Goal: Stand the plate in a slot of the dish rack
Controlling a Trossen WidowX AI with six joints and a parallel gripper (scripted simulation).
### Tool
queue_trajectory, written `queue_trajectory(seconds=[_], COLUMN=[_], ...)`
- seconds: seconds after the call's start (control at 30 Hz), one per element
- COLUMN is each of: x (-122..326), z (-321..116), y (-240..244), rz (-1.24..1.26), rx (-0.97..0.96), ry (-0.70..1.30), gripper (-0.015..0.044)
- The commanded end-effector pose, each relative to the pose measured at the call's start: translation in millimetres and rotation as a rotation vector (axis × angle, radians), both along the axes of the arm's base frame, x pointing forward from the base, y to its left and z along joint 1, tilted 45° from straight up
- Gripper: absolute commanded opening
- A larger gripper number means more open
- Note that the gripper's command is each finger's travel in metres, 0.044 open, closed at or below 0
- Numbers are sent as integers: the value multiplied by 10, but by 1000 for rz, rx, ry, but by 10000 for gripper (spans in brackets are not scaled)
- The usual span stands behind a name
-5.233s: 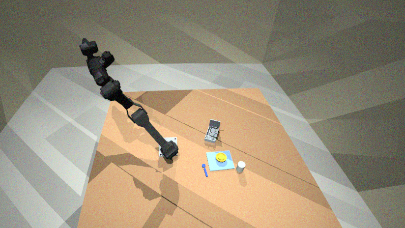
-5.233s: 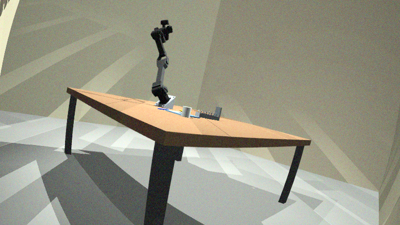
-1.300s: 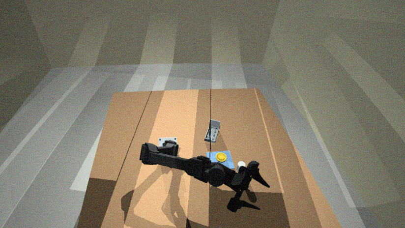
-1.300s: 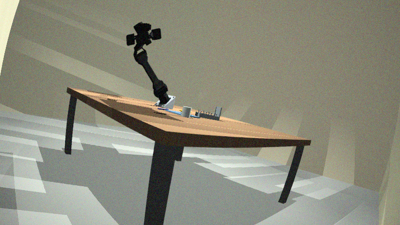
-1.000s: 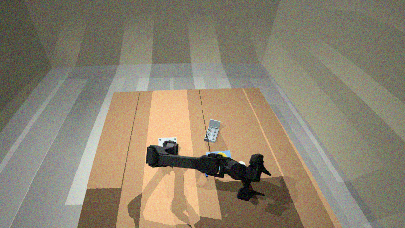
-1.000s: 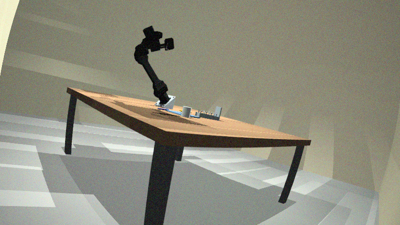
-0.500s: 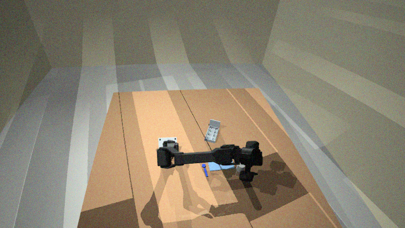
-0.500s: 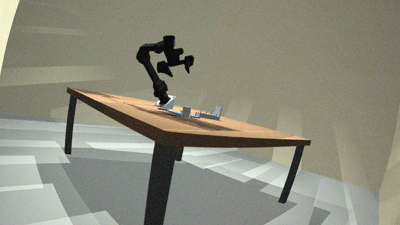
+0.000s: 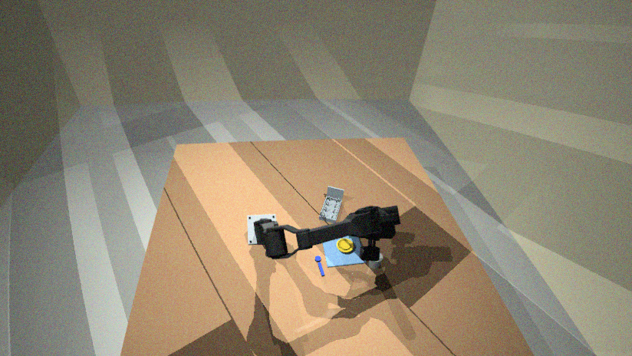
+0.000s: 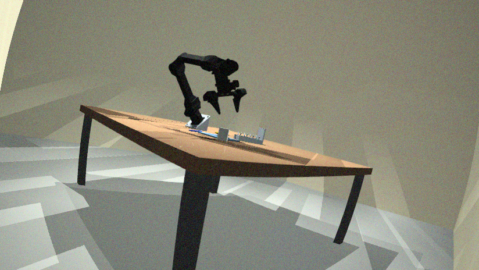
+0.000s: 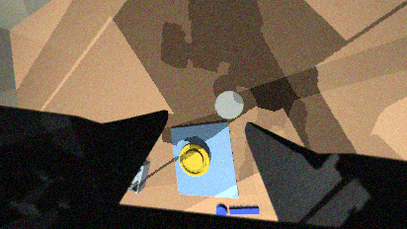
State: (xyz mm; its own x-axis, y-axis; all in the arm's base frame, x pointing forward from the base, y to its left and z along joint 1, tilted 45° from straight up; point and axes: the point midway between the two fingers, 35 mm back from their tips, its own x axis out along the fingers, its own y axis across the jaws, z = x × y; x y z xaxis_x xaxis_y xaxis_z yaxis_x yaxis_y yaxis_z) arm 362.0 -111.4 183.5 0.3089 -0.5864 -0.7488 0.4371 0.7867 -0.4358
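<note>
A yellow plate (image 9: 345, 245) (image 11: 194, 160) lies flat on a light blue mat (image 9: 334, 262) (image 11: 185, 189). The grey dish rack (image 9: 330, 209) (image 10: 248, 138) (image 11: 140, 177) stands beyond the mat in the top view, with a tall panel at one end and low rails; it is mostly hidden behind a finger in the wrist view. My gripper (image 10: 228, 113) (image 11: 206, 120) is open and empty, pointing down high above the table. In the wrist view the plate lies below the space between the fingers. The fingers are hard to tell apart in the top view.
A light grey cylinder (image 9: 375, 262) (image 10: 222, 134) (image 11: 229, 105) stands upright by the mat's edge. A blue spoon-like thing (image 9: 320, 268) (image 11: 244, 210) lies on the table (image 9: 212, 176) (image 10: 268, 155) beside the mat. The arm's white base plate (image 9: 251, 234) is at the left.
</note>
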Motion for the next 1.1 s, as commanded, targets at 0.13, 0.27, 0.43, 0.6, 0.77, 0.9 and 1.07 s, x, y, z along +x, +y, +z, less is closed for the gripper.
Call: queue_trajectory(seconds=[0.13, 0.27, 0.43, 0.6, 0.77, 0.9, 1.07], x=[-309, -467, -609, -620, -627, -631, -637], z=[-524, -689, -807, -803, -826, -874, -933], y=[194, 262, 307, 302, 268, 223, 167], rz=[-43, -57, -66, -66, -66, -66, -66], rx=[-34, -71, -125, -128, -127, -127, -127], ry=[276, 401, 531, 536, 536, 536, 535], gripper=[400, 400, 400, 400, 400, 400, 400])
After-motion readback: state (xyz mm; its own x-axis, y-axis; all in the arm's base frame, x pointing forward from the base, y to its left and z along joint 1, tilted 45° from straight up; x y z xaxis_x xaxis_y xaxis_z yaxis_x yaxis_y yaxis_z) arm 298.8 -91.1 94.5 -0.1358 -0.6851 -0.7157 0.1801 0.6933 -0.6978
